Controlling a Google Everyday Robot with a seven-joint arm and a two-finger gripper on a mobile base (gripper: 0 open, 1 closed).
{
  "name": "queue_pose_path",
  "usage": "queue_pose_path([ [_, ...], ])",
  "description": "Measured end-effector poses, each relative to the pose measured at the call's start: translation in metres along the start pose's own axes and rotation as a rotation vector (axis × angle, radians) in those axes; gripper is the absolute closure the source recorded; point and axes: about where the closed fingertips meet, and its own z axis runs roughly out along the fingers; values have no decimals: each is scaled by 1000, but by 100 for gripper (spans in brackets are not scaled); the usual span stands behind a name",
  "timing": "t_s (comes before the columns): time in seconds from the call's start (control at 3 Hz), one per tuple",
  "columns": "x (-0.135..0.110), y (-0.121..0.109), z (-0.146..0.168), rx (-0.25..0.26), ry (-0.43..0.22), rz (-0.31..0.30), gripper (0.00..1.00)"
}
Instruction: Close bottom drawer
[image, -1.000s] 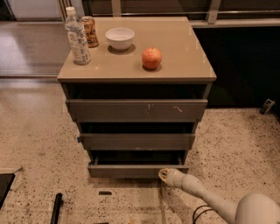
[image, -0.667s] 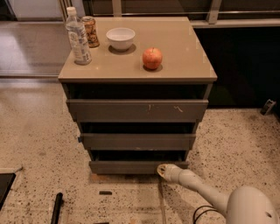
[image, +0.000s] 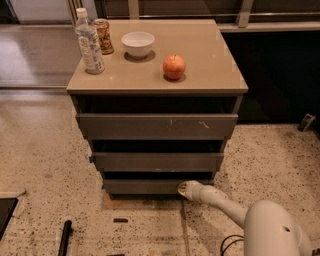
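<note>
The bottom drawer (image: 145, 186) is the lowest of three in a grey-brown cabinet (image: 157, 125). Its plain flat front sits close under the middle drawer front (image: 157, 161), with only a thin dark gap above it. My gripper (image: 183, 188) is at the end of a white arm that reaches in from the lower right. Its tip is against the right part of the bottom drawer's front, just above the floor.
On the cabinet top stand a water bottle (image: 89, 42), a can (image: 103, 35), a white bowl (image: 138, 44) and a red apple (image: 174, 66). The top drawer front (image: 157, 126) has whitish scratches. A dark stick (image: 65, 237) and a small dark piece (image: 120, 220) lie on the speckled floor.
The bottom drawer front has moved back toward the cabinet and sticks out less. My gripper has moved forward and a little left with it.
</note>
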Motion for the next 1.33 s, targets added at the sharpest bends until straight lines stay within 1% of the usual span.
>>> queue_pose_path([
  [0.33,0,3,-3,-7,3,1,100],
  [0.67,2,32,-27,-113,44,21,100],
  [1.0,-3,80,-86,-248,76,96,98],
  [1.33,-8,103,-86,-284,70,92,75],
])
